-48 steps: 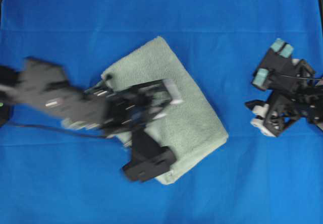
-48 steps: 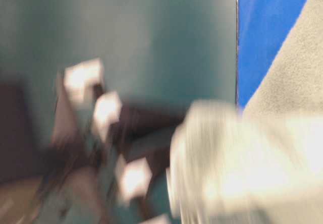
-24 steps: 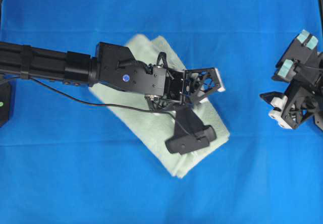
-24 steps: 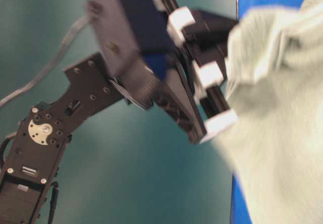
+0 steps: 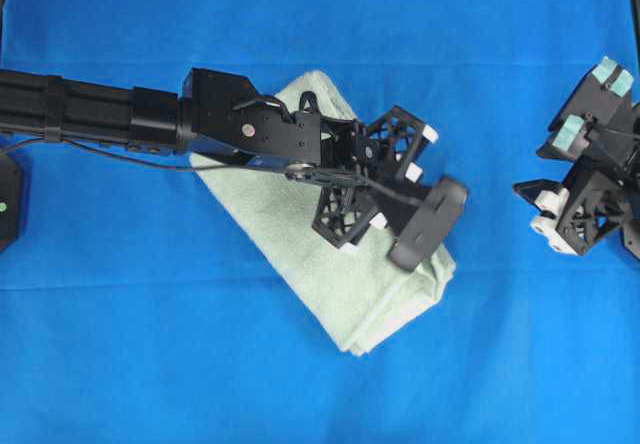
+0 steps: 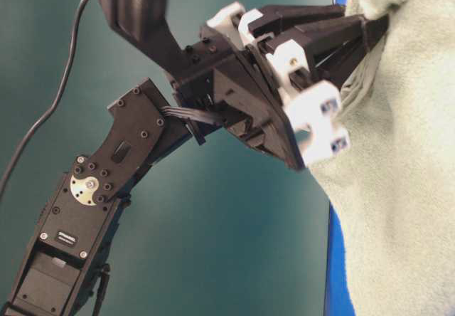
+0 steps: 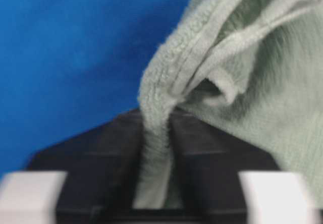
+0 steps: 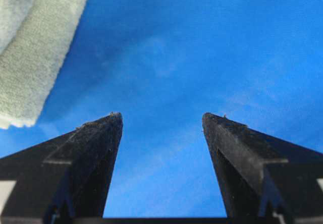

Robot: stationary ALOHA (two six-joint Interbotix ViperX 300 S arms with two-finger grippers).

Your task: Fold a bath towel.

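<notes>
Since the earlier overhead frames, the left arm has stretched from the left edge further toward the centre-right, and the left gripper now sits over the right end of the bath towel rather than over its middle. The towel itself has kept about the same outline, lying on a diagonal from upper centre to lower right on the blue table cloth, and I see no fresh fold. In the left wrist view a pinched ridge of terry still runs between the two dark fingers, which stand only slightly apart around it; whether they are gripping it or letting go I cannot tell. If it is a release, the towel would be left resting on the cloth.

Further right, the right gripper waits near the right edge, well apart from the towel, its jaws wide apart over bare blue cloth and holding nothing.

No brand, label or readable writing shows anywhere except a small brand label on the arm's motor.
</notes>
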